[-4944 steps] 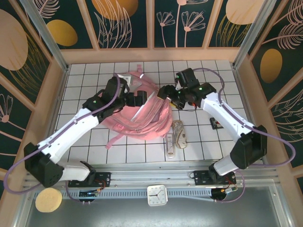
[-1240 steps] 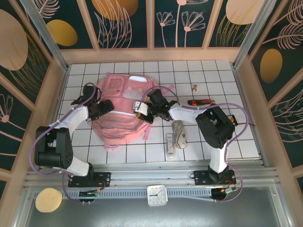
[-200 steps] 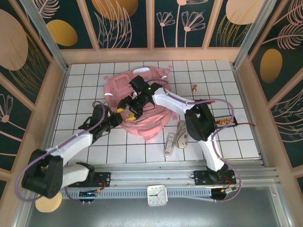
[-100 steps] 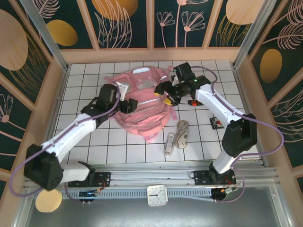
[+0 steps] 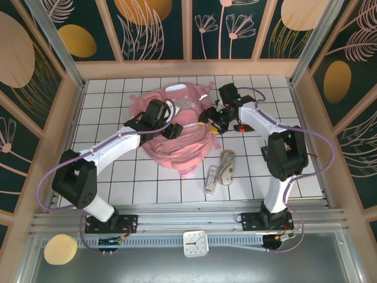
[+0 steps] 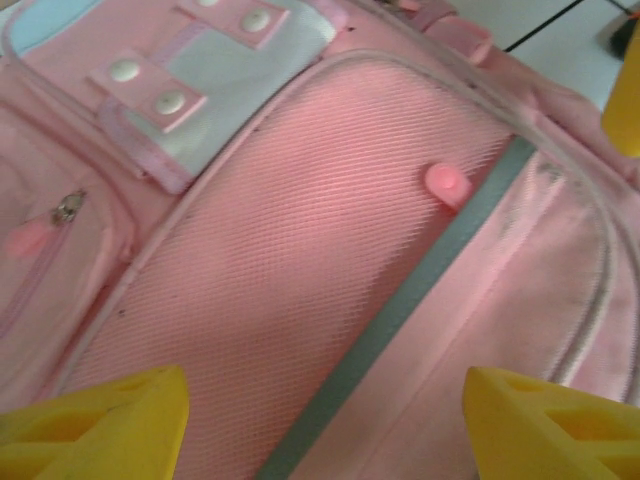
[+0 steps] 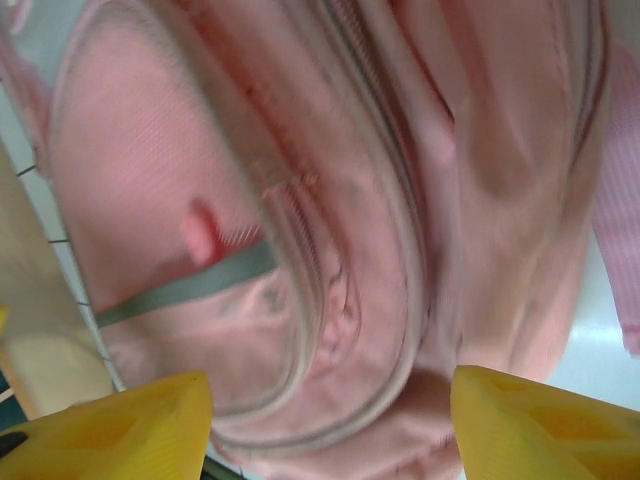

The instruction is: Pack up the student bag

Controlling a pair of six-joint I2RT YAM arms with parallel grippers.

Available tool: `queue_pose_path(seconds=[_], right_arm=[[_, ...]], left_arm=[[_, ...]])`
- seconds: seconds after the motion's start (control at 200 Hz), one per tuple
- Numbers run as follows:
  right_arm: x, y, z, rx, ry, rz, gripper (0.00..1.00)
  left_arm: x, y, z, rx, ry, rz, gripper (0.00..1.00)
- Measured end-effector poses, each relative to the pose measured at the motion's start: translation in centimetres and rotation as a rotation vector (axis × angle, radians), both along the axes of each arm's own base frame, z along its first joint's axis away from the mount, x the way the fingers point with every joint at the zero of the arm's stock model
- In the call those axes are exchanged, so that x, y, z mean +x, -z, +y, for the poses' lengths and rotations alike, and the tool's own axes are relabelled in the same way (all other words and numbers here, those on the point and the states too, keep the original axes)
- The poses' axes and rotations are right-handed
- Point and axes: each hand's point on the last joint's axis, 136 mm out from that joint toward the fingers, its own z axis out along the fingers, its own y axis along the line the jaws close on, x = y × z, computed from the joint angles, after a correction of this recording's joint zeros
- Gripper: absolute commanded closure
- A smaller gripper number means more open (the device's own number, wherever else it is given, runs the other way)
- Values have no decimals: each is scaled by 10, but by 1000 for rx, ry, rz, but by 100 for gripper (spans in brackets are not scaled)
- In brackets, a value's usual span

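The student bag (image 5: 182, 147) is a large pink backpack lying flat in the middle of the tiled table. My left gripper (image 5: 175, 131) hovers over its left half. In the left wrist view its yellow fingertips (image 6: 100, 420) stand wide apart over the bag's mesh pocket (image 6: 300, 230) and grey stripe, with nothing between them. My right gripper (image 5: 206, 119) sits at the bag's upper right edge. In the right wrist view that gripper (image 7: 330, 425) is open too, just above the bag's curved zip seam (image 7: 330, 200), and holds nothing.
A beige patterned stationery pouch (image 5: 224, 167) and a white tube (image 5: 210, 180) lie right of the bag's lower end. An orange-and-black tool (image 5: 241, 127), a small brass piece (image 5: 241, 109) and a small red-and-black item (image 5: 268, 154) lie further right. Wooden walls enclose the table.
My left gripper has moved right, further over the bag, and its jaws have closed a little. My right gripper has shifted slightly and stays open. The bag has barely moved.
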Motion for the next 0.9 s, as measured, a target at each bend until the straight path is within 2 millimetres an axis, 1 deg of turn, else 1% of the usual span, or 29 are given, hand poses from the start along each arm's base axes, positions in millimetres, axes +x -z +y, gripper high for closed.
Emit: queue_pose_path(seconds=[0.05,0.125,0.27,0.375,0.43,0.63,0.68,0.721,0.776,0.821,0.856,0.881,0.886,0.901], right_arm=[[4,8,4,-1,-7,10,37],[6,13,11,1,-19,15,37],[11,11,31,19,-50,-5,41],[12,9,43,27,-65,-17,45],[12,7,45,30,-62,-14,47],[13,6,47,42,-25,11,58],[14,5,48,50,-10,16,63],[15,4,50,60,-5,16,69],[16,3,51,75,14,24,81],[16,1,53,92,19,24,87],[17,0,55,107,24,24,95],[18,-1,57,118,32,29,98],[18,-2,57,119,30,28,100],[18,-3,58,125,31,28,100]], left_arm=[[2,0,3,10,-17,-6,27],[3,0,6,18,-34,-11,27],[5,-2,10,25,-60,-20,26],[6,-8,14,20,-73,-33,26],[6,-13,15,17,-78,-45,26],[3,-26,22,10,-91,-72,27],[2,-27,23,12,-88,-74,27],[1,-26,23,16,-85,-75,27],[-2,-24,25,24,-78,-72,27],[-5,-21,26,32,-69,-68,27],[-7,-19,27,38,-60,-67,27],[-9,-17,28,42,-54,-65,27],[-9,-17,28,43,-53,-66,27],[-10,-17,28,45,-49,-66,27]])
